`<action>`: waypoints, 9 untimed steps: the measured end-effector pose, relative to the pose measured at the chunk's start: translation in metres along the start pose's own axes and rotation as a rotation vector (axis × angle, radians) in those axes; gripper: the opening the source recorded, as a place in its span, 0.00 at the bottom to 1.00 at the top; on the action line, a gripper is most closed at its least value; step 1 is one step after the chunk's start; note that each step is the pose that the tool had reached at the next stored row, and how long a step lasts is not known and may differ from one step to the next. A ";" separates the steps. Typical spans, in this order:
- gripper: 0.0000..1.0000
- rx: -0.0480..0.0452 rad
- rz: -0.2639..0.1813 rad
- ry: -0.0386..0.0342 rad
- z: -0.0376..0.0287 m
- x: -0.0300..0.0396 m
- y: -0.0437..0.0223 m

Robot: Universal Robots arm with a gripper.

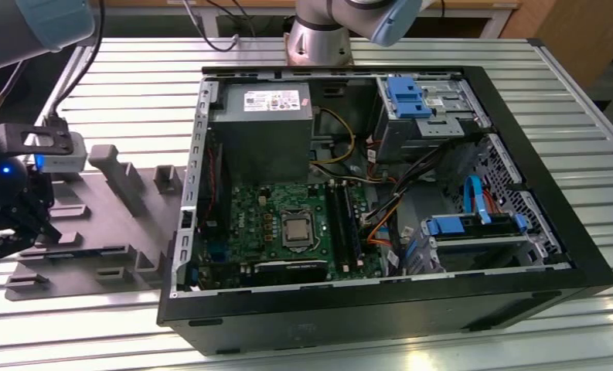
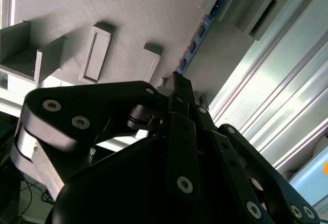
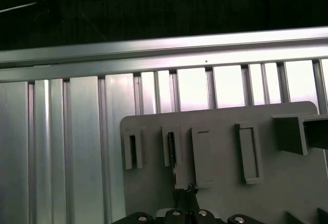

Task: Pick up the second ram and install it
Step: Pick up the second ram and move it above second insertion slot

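1. Second ram (image 2: pixel 201 29): on edge in grey holder (image 2: pixel 128 19), by the surface's (image 2: pixel 277 80) edge at the exterior view's left.
2. Gripper (image 2: pixel 177 79): closed up at its end; actual clamping unclear.
3. Likely light, stiff, fragile; best pinched gently across the flat faces.

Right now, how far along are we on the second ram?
Done: the gripper is over the grey fixture, on the exterior view's left, outside the case. In hand: in the second wrist view its tip sits at one end of the ram, which lies in the fixture; I cannot tell whether it is gripped. Left: the ram is not in the motherboard slots.
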State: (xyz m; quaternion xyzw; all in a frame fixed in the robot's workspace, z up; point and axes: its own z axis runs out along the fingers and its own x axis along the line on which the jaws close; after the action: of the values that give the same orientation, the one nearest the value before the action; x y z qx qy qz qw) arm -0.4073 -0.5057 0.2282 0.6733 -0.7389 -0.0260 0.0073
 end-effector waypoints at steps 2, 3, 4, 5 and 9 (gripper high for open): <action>0.11 -0.0002 -0.001 0.0001 0.0011 0.0008 -0.0005; 0.11 -0.0001 -0.001 0.0001 0.0016 0.0011 -0.0007; 0.11 -0.0001 -0.001 0.0001 0.0020 0.0016 -0.0009; 0.11 -0.0001 -0.001 0.0000 0.0025 0.0020 -0.0011; 0.11 -0.0002 -0.002 0.0002 0.0037 0.0025 -0.0014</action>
State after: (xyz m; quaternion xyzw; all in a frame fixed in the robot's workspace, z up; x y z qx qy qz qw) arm -0.4062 -0.5083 0.2243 0.6742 -0.7380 -0.0261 0.0074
